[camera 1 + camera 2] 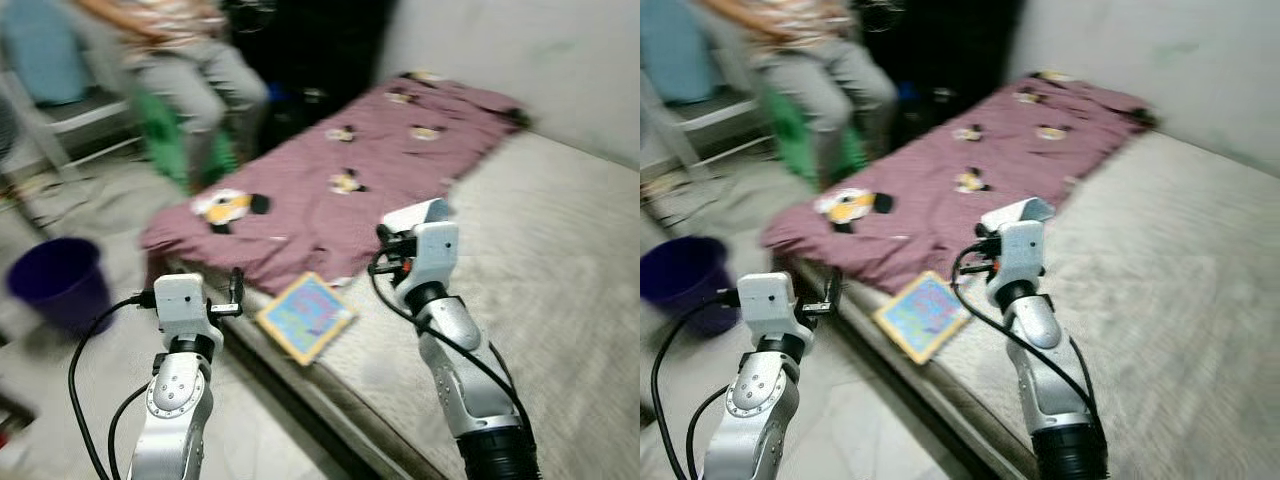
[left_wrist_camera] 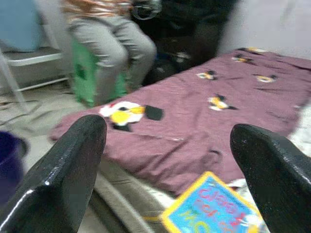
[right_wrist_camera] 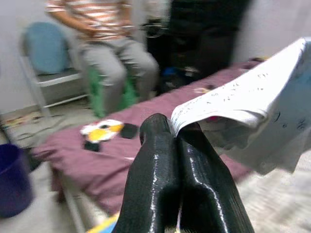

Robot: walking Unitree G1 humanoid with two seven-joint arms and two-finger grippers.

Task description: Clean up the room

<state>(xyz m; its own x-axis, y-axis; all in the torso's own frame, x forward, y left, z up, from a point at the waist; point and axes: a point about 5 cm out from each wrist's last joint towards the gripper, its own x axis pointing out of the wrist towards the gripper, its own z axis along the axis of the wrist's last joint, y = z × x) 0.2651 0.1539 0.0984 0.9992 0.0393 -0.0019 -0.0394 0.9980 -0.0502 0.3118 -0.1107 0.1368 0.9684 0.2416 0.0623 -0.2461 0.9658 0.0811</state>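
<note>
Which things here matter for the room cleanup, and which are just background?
Job items:
- paper, pinched in the shut right gripper
- colourful book at the mattress edge
- left gripper, open, near the book
- purple bin on the floor, a likely drop spot

Background:
- maroon blanket
- mattress
- seated person
- green stool
- chair

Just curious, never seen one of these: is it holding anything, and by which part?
Yes: the right tool pinches a white sheet of printed paper by its edge. The left tool is open, holding nothing.
</note>
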